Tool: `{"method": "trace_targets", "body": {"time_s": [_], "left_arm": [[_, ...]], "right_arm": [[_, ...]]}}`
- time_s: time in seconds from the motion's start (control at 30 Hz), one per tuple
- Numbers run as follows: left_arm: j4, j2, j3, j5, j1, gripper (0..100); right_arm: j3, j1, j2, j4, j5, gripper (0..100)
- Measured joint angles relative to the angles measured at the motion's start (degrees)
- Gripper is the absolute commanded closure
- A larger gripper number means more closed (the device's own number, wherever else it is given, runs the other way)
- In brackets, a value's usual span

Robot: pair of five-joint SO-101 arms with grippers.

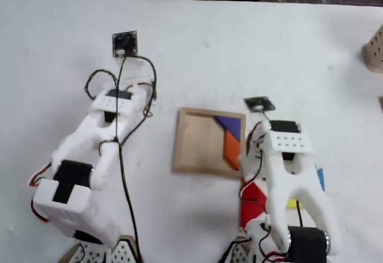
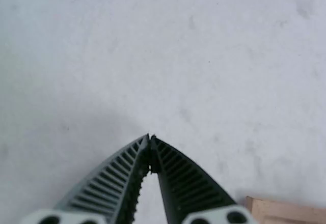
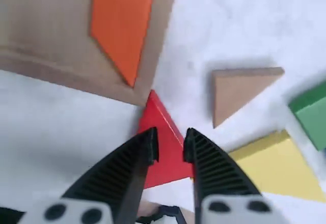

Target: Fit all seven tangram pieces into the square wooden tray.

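Well, my left pincer [image 2: 151,139] is squeezed shut, tips touching, with nothing in it. It hangs over the white table [image 1: 311,48], and a corner of the wooden tray [image 2: 285,210] peeks in near it.

My right pincer [image 3: 170,145] is open just a little and holds nothing. It hangs over the red triangle [image 3: 163,127], which lies flat on the table. The triangle's sharp tip is right at the tray's corner. I cannot tell if they touch.

The tray sits in the middle of the table, between my two arms. Two pieces are inside it. The orange piece [image 3: 122,23] lies along the side closest to my right arm. The blue piece [image 1: 228,122] sits in the corner next to it, touching it.

More pieces lie outside the tray, near the red one: a tan triangle [image 3: 237,92], a yellow piece [image 3: 277,165] and a green piece [image 3: 310,114]. A light blue piece [image 1: 320,178] peeks out beside my right arm.
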Motion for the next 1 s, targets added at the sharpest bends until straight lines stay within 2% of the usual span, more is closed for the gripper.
{"method": "trace_targets", "body": {"time_s": [0.17, 0.27, 0.37, 0.47, 0.7, 1.0], "left_arm": [[0.0, 0.18, -0.26, 0.0, 0.0, 98], [0.0, 0.18, -1.05, 0.09, 0.09, 98], [0.0, 1.58, -1.93, 0.09, 0.09, 98], [0.88, 3.34, -3.78, 0.09, 0.09, 98], [3.78, 5.01, -6.68, 0.09, 0.09, 98], [3.78, 5.01, -6.68, 0.09, 0.09, 98]], "right_arm": [[0.0, -0.44, -3.25, 4.66, 8.7, 98.0], [3.16, -0.79, -7.82, 8.88, 16.7, 98.0], [7.82, -2.2, -9.76, 7.82, 24.7, 98.0], [11.52, -1.76, -9.32, 4.92, 29.54, 98.0], [11.78, 2.64, -1.05, -2.37, 32.18, 98.0], [5.8, 13.54, 4.66, -7.3, 32.35, 98.0]]}}
